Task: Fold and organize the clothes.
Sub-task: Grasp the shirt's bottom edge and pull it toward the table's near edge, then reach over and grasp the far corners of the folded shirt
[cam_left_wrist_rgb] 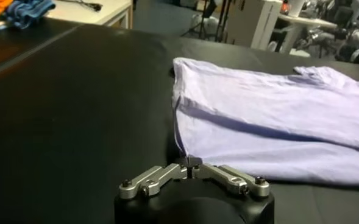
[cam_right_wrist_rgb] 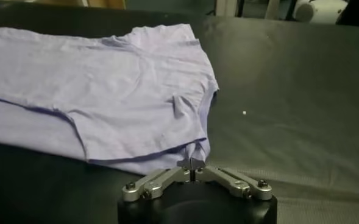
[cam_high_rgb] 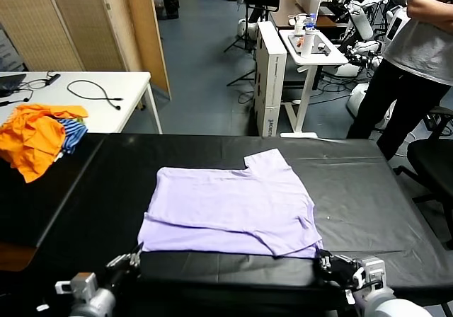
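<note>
The lavender T-shirt (cam_high_rgb: pixel 230 211) lies flat on the black bench (cam_high_rgb: pixel 368 197), roughly in the middle and towards the robot's edge. It is partly folded: an upper layer lies over a longer lower one, and one short sleeve (cam_high_rgb: pixel 267 163) sticks out at the far side. Only the plain side shows.

Both arms are low at the near edge of the bench, one at each near corner of the shirt. The left hand (cam_high_rgb: pixel 133 259) sits at the shirt's near left corner; in the left wrist view the left hand (cam_left_wrist_rgb: pixel 190 167) has its fingers drawn together, pinched on the very corner of the hem. The right hand (cam_high_rgb: pixel 323 263) is at the near right corner, and in the right wrist view the right hand (cam_right_wrist_rgb: pixel 192 164) is likewise closed tight, with a bit of the lavender hem caught between the tips.

Off to the left, on the far corner of the bench, is a heap of orange clothes (cam_high_rgb: pixel 35 136) with a blue-striped cloth (cam_high_rgb: pixel 71 134) tucked against it. Behind that stands a white table (cam_high_rgb: pixel 78 94) carrying a black cable (cam_high_rgb: pixel 99 90). A person (cam_high_rgb: pixel 414 55) in a grey shirt stands beyond the bench at the right.
</note>
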